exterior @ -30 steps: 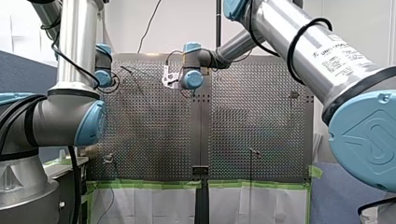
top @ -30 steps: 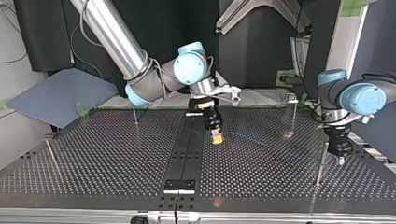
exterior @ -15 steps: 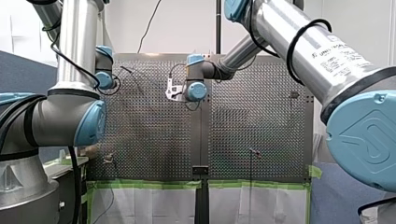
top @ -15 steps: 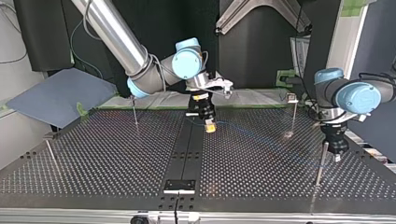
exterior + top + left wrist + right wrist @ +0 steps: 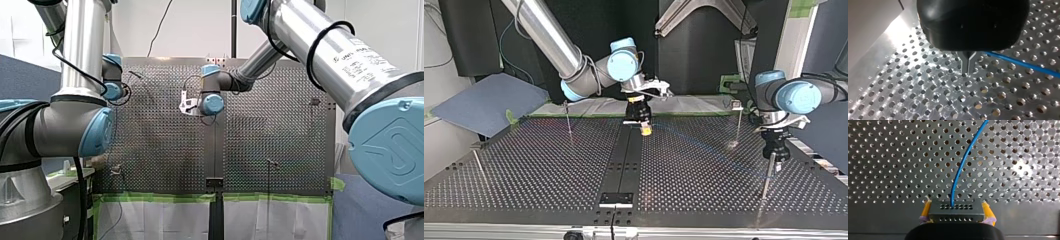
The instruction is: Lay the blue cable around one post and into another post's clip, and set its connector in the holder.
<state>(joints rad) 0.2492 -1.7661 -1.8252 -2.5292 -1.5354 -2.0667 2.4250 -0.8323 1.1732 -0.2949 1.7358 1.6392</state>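
Since a second ago our right gripper (image 5: 644, 131) has drawn farther off in the top view | its yellow pads (image 5: 926, 209) clamp the one black perforated connector block (image 5: 955, 213) | one thin blue cable (image 5: 961, 167) arcs from it over the perforated metal table (image 5: 524, 170) | our left gripper (image 5: 968, 72) pinched together on the cable | we count four slim posts (image 5: 567, 117).

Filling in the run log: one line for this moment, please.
right gripper: shut on connector | left gripper: shut on blue cable | cable run: gripper to gripper
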